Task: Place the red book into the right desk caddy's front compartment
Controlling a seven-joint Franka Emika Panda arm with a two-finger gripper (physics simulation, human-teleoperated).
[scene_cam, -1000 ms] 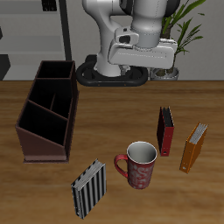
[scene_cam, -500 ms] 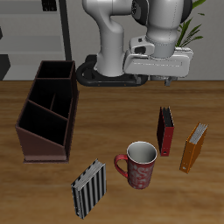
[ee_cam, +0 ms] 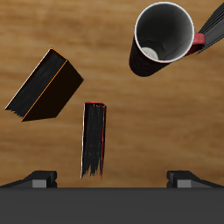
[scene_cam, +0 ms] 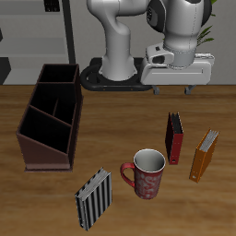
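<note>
While nothing of the placing is yet done, the arm hangs high over the back of the desk (scene_cam: 111,111), above the red book (scene_cam: 173,137), which stands upright on the wood, untouched.

Progress: by my judgement only the approach is under way; the descent, the grasp, the carry across and the drop into the front compartment are all left.

Items, largest first:

1. Desk caddy (scene_cam: 48,118): dark maroon-brown, open-topped, with slanted sides and inner dividers, near one side edge of the desk. Every compartment that shows is empty, the front one included. Well apart from the red book.

2. Gripper (scene_cam: 178,85): in the air, carrying nothing. The wrist view shows the two finger bases (ee_cam: 39,179) wide apart with the red book between their lines, so the claw appears spread wide.

3. Mug (scene_cam: 145,173): red patterned, white inside, upright and empty, towards the front edge.

4. Striped book (scene_cam: 94,198): black and white, upright, close to the front edge beside the mug.

5. Orange book (scene_cam: 204,154): upright, just beside the red book, not touching it.

6. Red book: thin, dark red with a black edge, between the mug and the orange book, a little farther back than either.
</note>
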